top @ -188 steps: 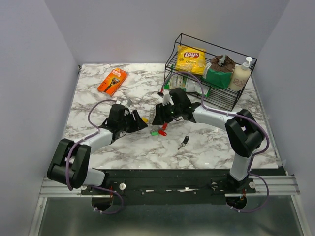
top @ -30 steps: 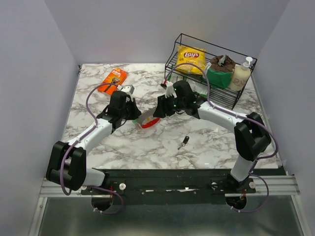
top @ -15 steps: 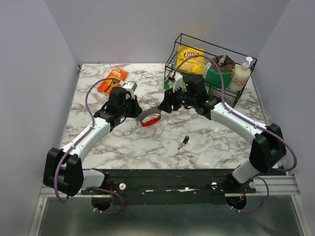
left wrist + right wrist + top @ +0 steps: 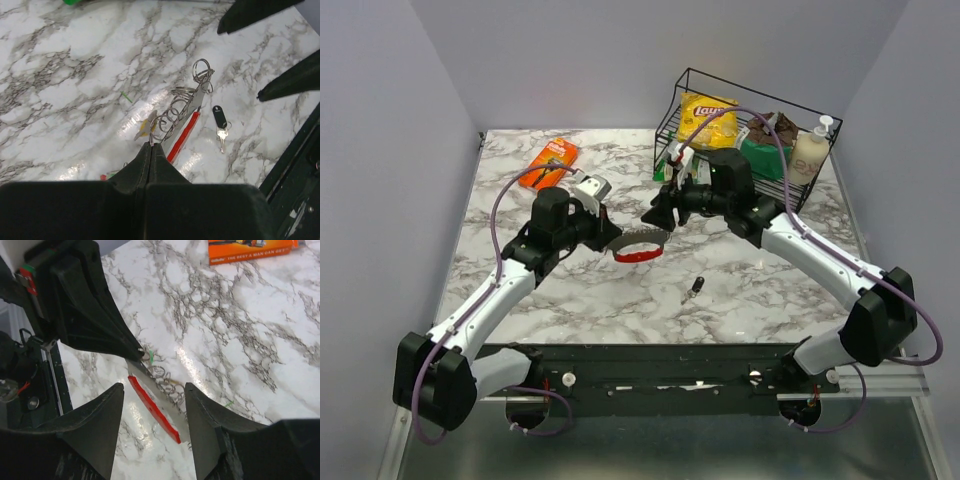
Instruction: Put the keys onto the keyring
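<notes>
My left gripper (image 4: 610, 237) is shut on one end of the keyring (image 4: 642, 247), a grey loop with one red side (image 4: 182, 137), and holds it above the marble table. Several small wire rings (image 4: 172, 107) hang along its grey bar. A yellow key head (image 4: 143, 129) shows under them, and green (image 4: 151, 356) shows near the held end. Another key with a black head (image 4: 695, 288) lies on the table, nearer the front. My right gripper (image 4: 662, 208) is open just behind the ring's free end, its fingertips short of the ring.
A black wire rack (image 4: 790, 205) at the back right holds a yellow chips bag (image 4: 708, 118), a green bag (image 4: 763, 150) and a pump bottle (image 4: 808, 152). An orange razor pack (image 4: 548, 165) lies at the back left.
The left gripper has carried the keyring up. The right gripper has pulled back toward the rack and opened a little wider. Earlier, coloured keys lay loose on the table.
</notes>
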`<state>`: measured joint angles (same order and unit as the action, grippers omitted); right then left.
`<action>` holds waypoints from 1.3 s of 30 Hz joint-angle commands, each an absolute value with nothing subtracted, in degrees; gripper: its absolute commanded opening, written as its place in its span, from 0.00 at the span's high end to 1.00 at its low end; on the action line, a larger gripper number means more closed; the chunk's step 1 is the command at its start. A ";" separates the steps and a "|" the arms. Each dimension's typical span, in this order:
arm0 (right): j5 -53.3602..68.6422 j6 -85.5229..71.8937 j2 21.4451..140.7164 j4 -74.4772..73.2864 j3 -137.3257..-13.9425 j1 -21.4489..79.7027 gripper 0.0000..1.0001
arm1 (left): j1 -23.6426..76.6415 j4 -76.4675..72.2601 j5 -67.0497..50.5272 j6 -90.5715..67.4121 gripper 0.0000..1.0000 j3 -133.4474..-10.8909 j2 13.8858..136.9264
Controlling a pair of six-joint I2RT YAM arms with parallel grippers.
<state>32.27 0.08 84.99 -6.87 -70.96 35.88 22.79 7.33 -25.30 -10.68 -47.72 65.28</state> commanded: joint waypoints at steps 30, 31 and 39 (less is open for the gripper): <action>65.31 8.00 82.09 -0.79 -68.56 34.98 0.59 | 24.70 -15.73 -53.17 -12.04 1.00 -39.29 54.23; 65.04 8.00 82.52 -0.70 -68.55 34.98 0.59 | 24.78 -16.34 -53.35 -12.13 1.00 -39.20 54.14; 65.92 7.47 84.90 -1.23 -69.26 34.98 0.67 | 24.79 -16.26 -53.53 -12.48 1.00 -39.55 53.70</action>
<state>63.90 8.21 83.44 -1.41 -67.99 35.14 24.51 -13.74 -51.62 -11.62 -38.35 54.54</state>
